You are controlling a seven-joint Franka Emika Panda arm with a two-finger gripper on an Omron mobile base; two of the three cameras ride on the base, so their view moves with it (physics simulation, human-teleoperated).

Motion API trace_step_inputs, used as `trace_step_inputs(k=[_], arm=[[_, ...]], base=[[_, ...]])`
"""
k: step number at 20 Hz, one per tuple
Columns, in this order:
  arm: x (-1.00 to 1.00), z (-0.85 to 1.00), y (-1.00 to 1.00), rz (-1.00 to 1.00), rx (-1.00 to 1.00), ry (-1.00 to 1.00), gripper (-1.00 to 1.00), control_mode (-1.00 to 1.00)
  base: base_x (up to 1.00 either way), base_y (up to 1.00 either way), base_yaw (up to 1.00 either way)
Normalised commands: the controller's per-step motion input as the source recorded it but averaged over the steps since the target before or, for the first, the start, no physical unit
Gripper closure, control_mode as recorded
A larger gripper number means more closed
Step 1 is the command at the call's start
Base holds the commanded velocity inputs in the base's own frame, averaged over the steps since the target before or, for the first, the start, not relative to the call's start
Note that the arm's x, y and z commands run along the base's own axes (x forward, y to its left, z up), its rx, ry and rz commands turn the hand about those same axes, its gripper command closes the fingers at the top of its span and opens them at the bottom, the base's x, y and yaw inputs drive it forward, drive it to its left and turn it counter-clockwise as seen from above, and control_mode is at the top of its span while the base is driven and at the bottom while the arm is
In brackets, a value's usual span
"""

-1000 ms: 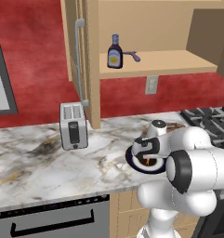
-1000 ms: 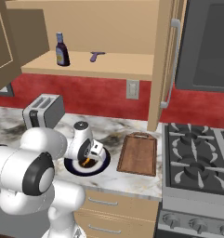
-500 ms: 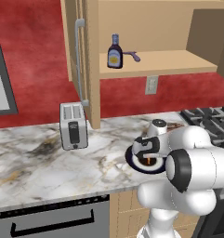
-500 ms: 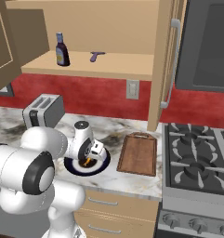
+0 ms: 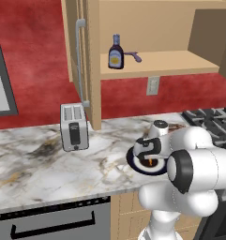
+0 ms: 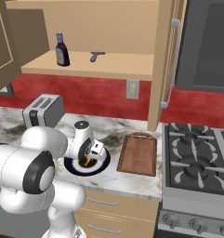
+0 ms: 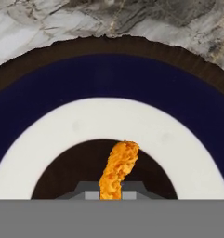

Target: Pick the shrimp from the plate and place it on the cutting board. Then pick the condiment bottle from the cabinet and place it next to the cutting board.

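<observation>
My gripper [image 7: 111, 193] is down at the centre of the plate [image 7: 108, 74], shut on the shrimp [image 7: 119, 167], an orange sliver sticking out between the tips. From the base views the hand [image 5: 151, 160] [image 6: 88, 160] hangs low over the plate [image 5: 132, 164] [image 6: 102, 165] on the marble counter. The reddish-brown cutting board [image 6: 137, 153] lies just right of the plate. The condiment bottle [image 5: 116, 52] [image 6: 62, 50] stands upright on the shelf of the open cabinet [image 5: 170, 63] [image 6: 113, 66].
A purple utensil [image 5: 133, 56] [image 6: 96, 55] lies on the shelf right of the bottle. A silver toaster [image 5: 73, 126] [image 6: 43, 110] stands at the back left of the counter. The stove [image 6: 197, 158] borders the board on the right. The cabinet door with its grey handle [image 6: 171, 60] hangs open.
The jaws have closed on the shrimp. The arm has stayed over the plate.
</observation>
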Motion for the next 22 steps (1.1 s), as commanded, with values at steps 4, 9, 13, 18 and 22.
trace_step_inputs(k=[4, 9, 13, 18, 22], arm=[[0.0, 0.0, 0.0, 0.0, 0.0, 0.0, 1.0, -1.0], [0.0, 0.05, -0.03, 0.0, 0.0, 0.0, 1.0, -1.0], [0.0, 0.17, -0.04, 0.0, 0.0, 0.0, 1.0, -1.0], [0.0, 0.25, -0.01, 0.0, 0.0, 0.0, 1.0, -1.0], [0.0, 0.24, -0.03, 0.0, 0.0, 0.0, 1.0, -1.0]], base=[[0.0, 0.0, 0.0], [0.0, 0.0, 0.0], [0.0, 0.0, 0.0], [0.0, 0.0, 0.0], [0.0, 0.0, 0.0]])
